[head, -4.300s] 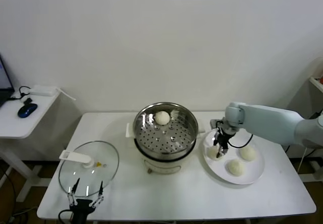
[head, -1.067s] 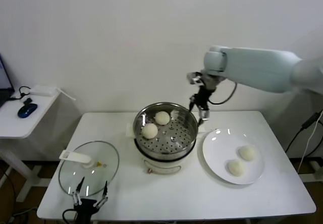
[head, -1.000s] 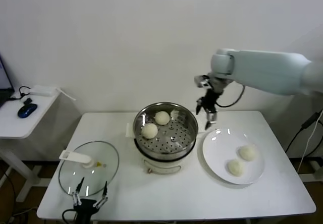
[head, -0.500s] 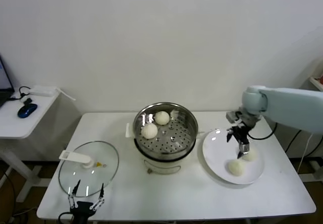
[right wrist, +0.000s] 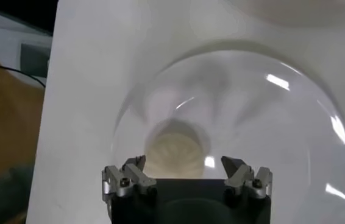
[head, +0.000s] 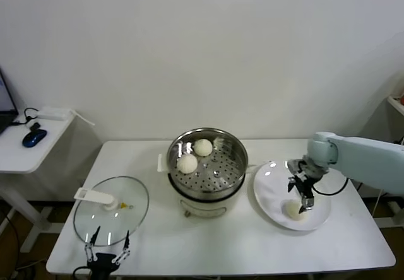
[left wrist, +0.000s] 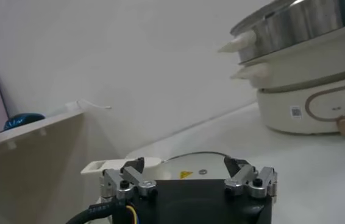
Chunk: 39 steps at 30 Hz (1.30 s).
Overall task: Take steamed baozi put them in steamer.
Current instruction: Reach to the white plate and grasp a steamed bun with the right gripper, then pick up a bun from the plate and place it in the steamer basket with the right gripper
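The steamer (head: pixel 235 147), a shiny steel pot on a white base, stands mid-table with two baozi inside, one at the back (head: pixel 202 147) and one left of it (head: pixel 187 163). My right gripper (head: pixel 303 199) is open, low over the white plate (head: pixel 268 188). One baozi (head: pixel 293 209) lies on the plate just beside its fingertips. The right wrist view shows this baozi (right wrist: pixel 175 155) ahead of the open gripper (right wrist: pixel 183 165), apart from both fingers. Another plate baozi is hidden. My left gripper (head: pixel 106 253) is open and parked at the table's front left.
A round glass lid (head: pixel 111 209) with a white handle lies front left, just beyond my left gripper (left wrist: pixel 186 175); it also shows in the left wrist view (left wrist: pixel 191 162). A side table (head: pixel 31 144) with a mouse stands far left.
My right gripper moved from above the steamer's right rim, right and down to the plate, and now hangs low over a baozi. The steamer holds two baozi instead of one. The left arm stayed.
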{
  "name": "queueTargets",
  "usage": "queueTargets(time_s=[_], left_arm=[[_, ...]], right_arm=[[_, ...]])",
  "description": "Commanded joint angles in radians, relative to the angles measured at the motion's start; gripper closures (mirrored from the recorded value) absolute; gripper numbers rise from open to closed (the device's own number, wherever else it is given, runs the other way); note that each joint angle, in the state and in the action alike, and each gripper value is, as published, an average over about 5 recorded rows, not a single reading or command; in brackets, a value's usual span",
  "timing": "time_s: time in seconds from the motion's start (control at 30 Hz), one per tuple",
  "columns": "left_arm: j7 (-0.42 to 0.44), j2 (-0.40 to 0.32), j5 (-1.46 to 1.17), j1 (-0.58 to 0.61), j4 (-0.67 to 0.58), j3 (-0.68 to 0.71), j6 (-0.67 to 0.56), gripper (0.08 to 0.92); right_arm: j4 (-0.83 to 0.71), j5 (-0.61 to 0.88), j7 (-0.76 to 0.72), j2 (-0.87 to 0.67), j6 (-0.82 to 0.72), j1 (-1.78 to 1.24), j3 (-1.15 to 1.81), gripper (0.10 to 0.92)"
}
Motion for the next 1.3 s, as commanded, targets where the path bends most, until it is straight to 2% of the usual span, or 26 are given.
queueTargets(time_s=[0.03,0.53,0.63,0.83,1.07,1.3], left_arm=[[0.000,0.001,0.001,-0.001,0.003,0.001,0.001,0.177],[0.000,0.000,0.005,-0.006,0.009,0.004,0.001,0.177],[0.000,0.000,0.005,-0.007,0.007,0.004,0.002,0.177],[0.000,-0.002,0.006,-0.005,0.002,0.003,0.002,0.177],[0.001,0.000,0.009,-0.002,-0.007,0.001,0.004,0.177],[0.001,0.003,0.016,-0.001,-0.001,0.003,-0.003,0.177]], right_arm=[[-0.009,-0.034,0.015,-0.025,-0.011,-0.075,0.056,0.203],[-0.047,-0.055,0.020,-0.019,-0.006,-0.101,0.087,0.213],[-0.042,-0.054,0.017,-0.019,-0.004,-0.099,0.087,0.249],[-0.021,-0.047,0.015,-0.022,-0.003,-0.066,0.071,0.410],[0.080,0.060,-0.020,-0.012,0.048,0.228,-0.117,0.439],[0.136,0.212,-0.065,0.095,0.186,0.560,-0.237,0.437]])
